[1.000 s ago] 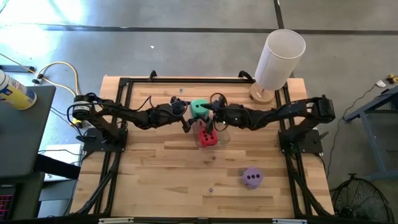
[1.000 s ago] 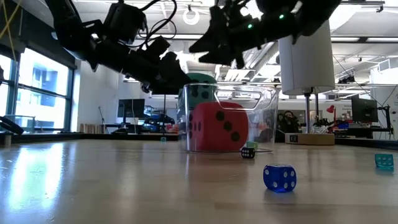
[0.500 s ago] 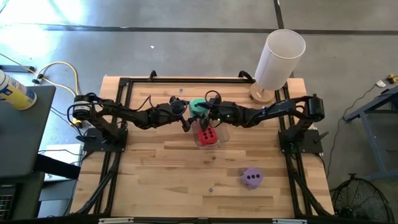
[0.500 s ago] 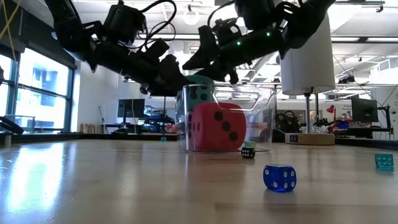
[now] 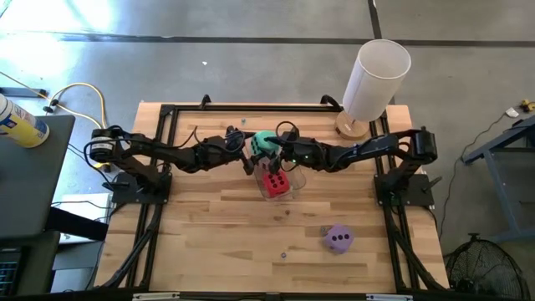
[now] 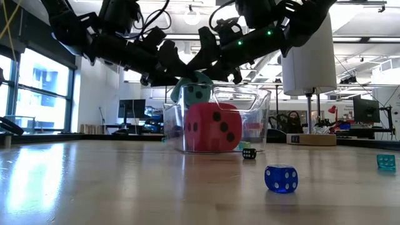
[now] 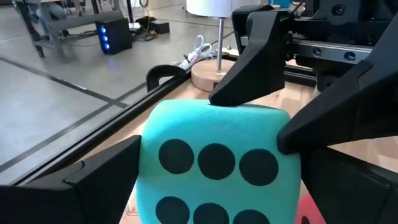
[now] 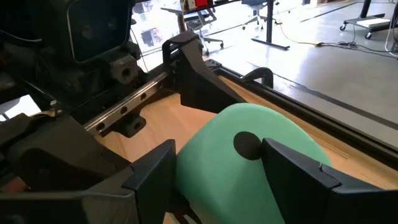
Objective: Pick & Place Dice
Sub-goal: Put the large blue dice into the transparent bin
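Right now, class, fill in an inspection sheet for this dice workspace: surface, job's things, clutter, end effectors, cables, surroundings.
Surface: wooden table, bare at the front left.
Job's things: green die held over the clear bin; red die inside the bin; purple die on the table at front right; pink die not seen.
Clutter: small blue die, small black die, small teal die.
End effectors: right end effector shut on the green die; left end effector open around it.
Cables: yellow cable on the floor at left.
Surroundings: white lamp at the back right corner.
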You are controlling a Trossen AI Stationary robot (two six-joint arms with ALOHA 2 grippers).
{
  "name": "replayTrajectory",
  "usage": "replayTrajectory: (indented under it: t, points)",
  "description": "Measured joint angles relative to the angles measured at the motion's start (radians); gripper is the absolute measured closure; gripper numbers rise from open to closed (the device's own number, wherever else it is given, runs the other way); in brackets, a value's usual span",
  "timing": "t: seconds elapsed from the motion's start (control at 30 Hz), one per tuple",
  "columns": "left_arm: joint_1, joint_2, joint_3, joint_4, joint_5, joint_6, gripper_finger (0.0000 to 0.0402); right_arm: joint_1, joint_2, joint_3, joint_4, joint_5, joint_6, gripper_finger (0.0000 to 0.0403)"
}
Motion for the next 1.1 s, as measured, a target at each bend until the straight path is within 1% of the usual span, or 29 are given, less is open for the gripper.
replayTrajectory:
  t: [0.33,0.43,0.67,0.8,0.97,1.07,1.1]
  points:
    - [-0.009,-0.004,0.002,-0.024,0.002,0.008,0.0003,0.010,0.000,-0.001,-0.003,0.005,-0.001,0.0171]
    - [-0.019,-0.024,0.002,-0.035,0.001,0.040,0.0003,0.011,0.000,-0.001,-0.005,-0.002,0.000,0.0171]
    - [-0.025,-0.102,0.002,-0.117,0.017,0.051,0.0003,0.011,0.000,0.000,0.007,-0.048,0.047,0.0171]
    - [-0.028,-0.124,0.002,-0.156,0.019,0.049,0.0003,0.011,0.000,0.000,0.006,-0.046,0.045,0.0171]
    - [-0.048,-0.142,0.002,-0.162,0.004,0.086,0.0003,0.010,0.000,0.000,0.005,-0.039,0.042,0.0171]
    - [-0.060,-0.184,0.018,-0.068,0.022,0.079,0.0003,0.008,0.001,0.000,-0.004,-0.013,0.018,0.0171]
    - [-0.064,-0.200,0.018,-0.061,0.022,0.080,0.0003,0.007,0.001,0.000,-0.007,-0.009,0.018,0.0171]
